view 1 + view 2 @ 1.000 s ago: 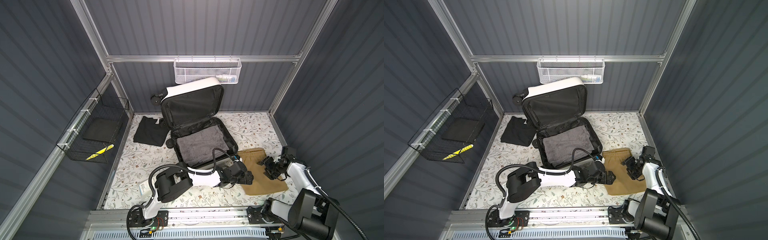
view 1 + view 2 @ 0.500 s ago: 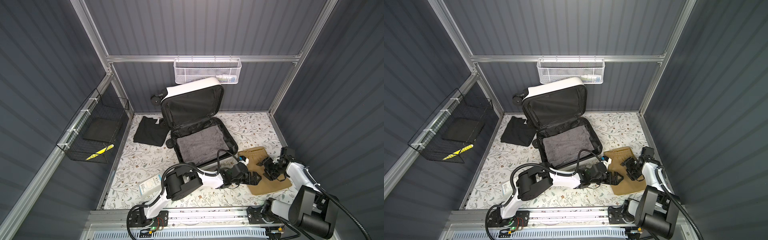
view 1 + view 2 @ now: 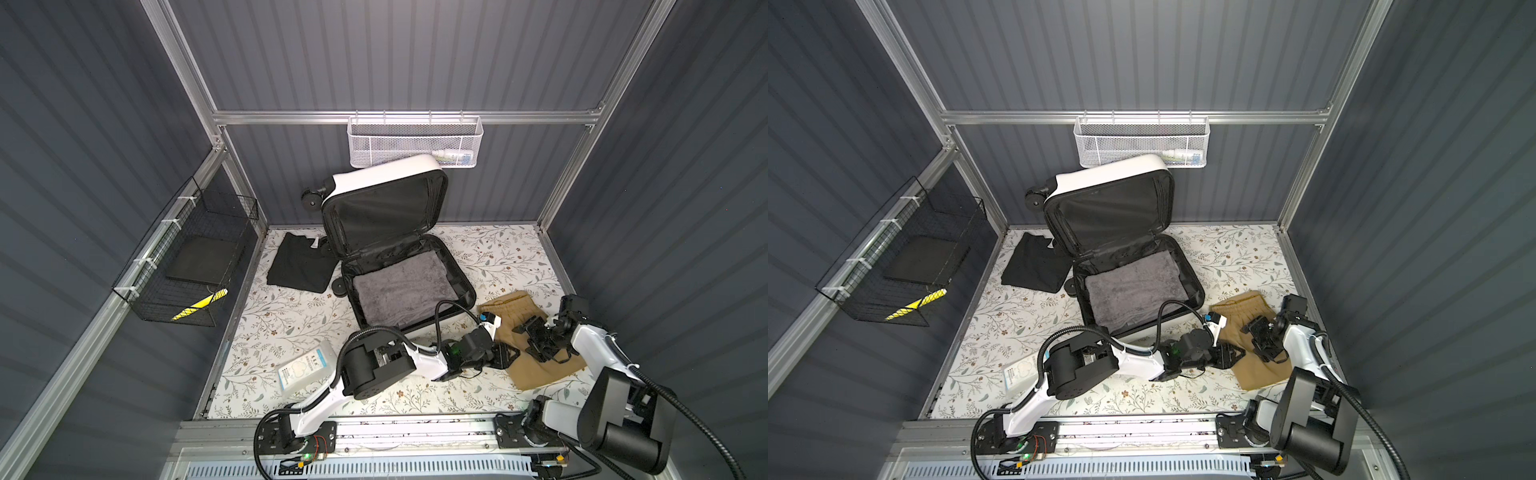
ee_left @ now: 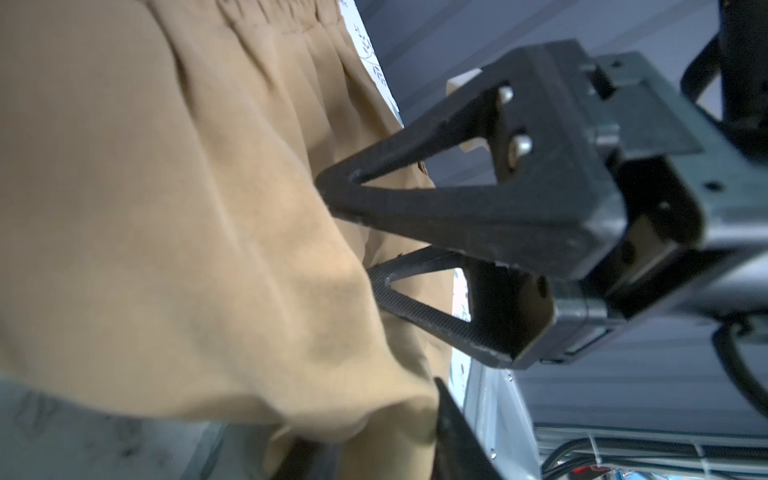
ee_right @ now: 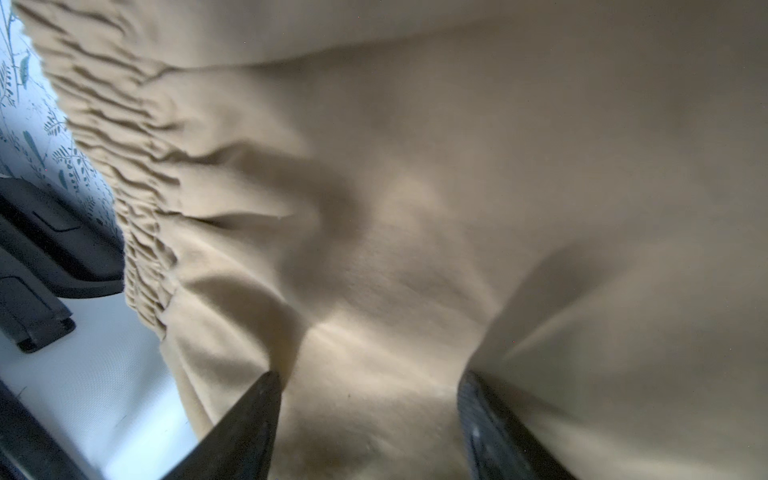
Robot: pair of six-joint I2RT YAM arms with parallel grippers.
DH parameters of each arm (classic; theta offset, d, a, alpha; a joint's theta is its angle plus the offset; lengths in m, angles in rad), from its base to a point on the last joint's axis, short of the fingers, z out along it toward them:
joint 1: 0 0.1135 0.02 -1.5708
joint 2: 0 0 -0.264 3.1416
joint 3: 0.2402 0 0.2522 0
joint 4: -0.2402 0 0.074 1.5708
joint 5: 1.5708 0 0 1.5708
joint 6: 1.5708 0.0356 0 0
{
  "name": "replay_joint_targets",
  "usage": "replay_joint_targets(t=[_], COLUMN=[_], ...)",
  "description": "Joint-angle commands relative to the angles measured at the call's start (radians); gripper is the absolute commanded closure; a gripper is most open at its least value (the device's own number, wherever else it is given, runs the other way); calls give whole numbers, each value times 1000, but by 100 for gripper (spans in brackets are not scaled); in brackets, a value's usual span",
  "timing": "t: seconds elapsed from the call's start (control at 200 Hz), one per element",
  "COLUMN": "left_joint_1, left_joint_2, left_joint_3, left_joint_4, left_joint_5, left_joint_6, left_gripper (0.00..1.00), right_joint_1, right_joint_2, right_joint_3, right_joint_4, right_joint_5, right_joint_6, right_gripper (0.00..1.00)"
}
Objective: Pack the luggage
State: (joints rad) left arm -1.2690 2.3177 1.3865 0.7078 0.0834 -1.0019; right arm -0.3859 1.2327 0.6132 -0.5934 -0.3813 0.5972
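On the left wall hangs a black wire basket [image 3: 183,270]. Below it a black garment [image 3: 300,268] lies on the floral mat [image 3: 291,324], just beside the luggage [image 3: 386,173]. The luggage sits open at the back centre, its lid propped against the rear wall and a grey towel [image 3: 399,286] flat in the lower half.

The left arm [image 3: 424,361] stretches low across the mat, bringing the left gripper [image 3: 509,358] to the near edge of the tan shorts [image 3: 544,374]. Cloth bunches between its fingers [image 4: 457,424] — pinched or not, I cannot tell. The right arm [image 3: 594,349] bends inward and the right gripper [image 3: 534,343] points down — fingers [image 4: 415,212] apart, tips pressing the shorts.
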Motion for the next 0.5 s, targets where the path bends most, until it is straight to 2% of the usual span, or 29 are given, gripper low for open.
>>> replay_joint_targets(t=[0.0,0.175,0.325,0.495], left_joint_1=[-1,8,33,69], left_joint_2=[-12,-62,-123,-198], left_joint_3=[-12,-67,-121,-140], left_joint_4=[29,-2,-73,-221], left_joint_5=[-14,-22,-21,-6], left_joint_6=[31,43,59,137], left_gripper=[77,100,100,100], right_joint_1=[-5,-5,-5,-8], right_joint_2=[8,13,13,10], right_joint_3=[4,35,80,136], right_joint_4=[-11,-22,-47,-75], right_joint_5=[-1,-10,-10,-11], right_joint_6=[-12,-13,-23,-26], right_gripper=[30,30,30,30])
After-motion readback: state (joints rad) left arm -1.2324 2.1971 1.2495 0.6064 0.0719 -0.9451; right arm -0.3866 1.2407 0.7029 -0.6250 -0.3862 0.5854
